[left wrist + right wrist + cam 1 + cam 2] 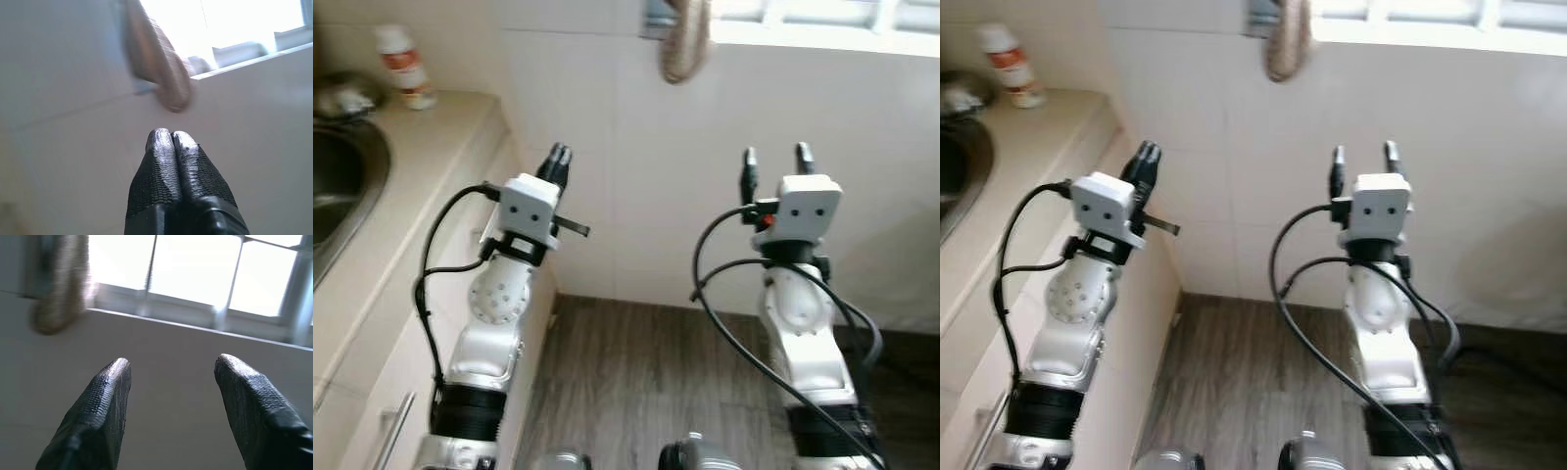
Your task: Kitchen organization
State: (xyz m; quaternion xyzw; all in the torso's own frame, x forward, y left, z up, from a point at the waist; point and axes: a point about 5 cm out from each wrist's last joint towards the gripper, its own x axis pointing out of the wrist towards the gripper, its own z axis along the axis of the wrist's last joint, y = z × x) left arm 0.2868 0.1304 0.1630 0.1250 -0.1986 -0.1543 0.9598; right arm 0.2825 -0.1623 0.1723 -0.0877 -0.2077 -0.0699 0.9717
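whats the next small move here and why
Probably turn left toward the counter. Both arms are raised at a bare tiled wall, the left claw shut and the right claw open, both holding nothing. The things worth organizing, a bottle and the sink, sit off to the left, so facing them likely comes first.

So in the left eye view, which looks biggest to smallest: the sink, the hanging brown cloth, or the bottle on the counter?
1. Sink, largest, though cut off by the picture's edge.
2. Hanging brown cloth and bottle: they look about alike, and the cloth is cropped at the top, so I won't rank them.
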